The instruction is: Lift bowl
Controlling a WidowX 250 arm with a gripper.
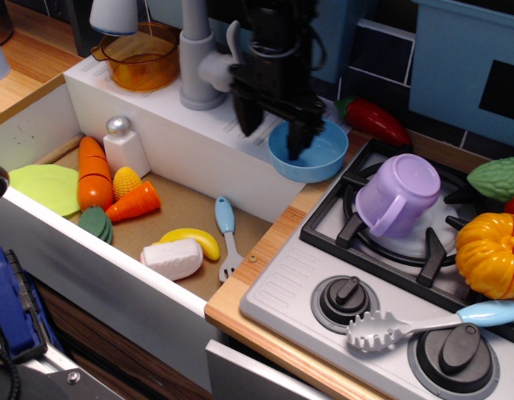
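The light-blue bowl (pixel 313 160) sits on the right end of the white drainboard (pixel 186 125), beside the stove. My black gripper (pixel 271 137) hangs over the bowl's left rim with its fingers apart. The right finger (pixel 298 137) reaches down inside the bowl and the left finger (pixel 247 117) stands outside the rim over the drainboard. Nothing is held between them. The bowl's left edge is partly hidden behind the gripper.
A purple mug (pixel 398 196) lies on the stove burner (pixel 406 242). An amber pot (pixel 142 57) and a grey faucet (pixel 197 58) stand behind. A red pepper (pixel 375 121) lies near the bowl. Toy food fills the sink (pixel 157 217) below.
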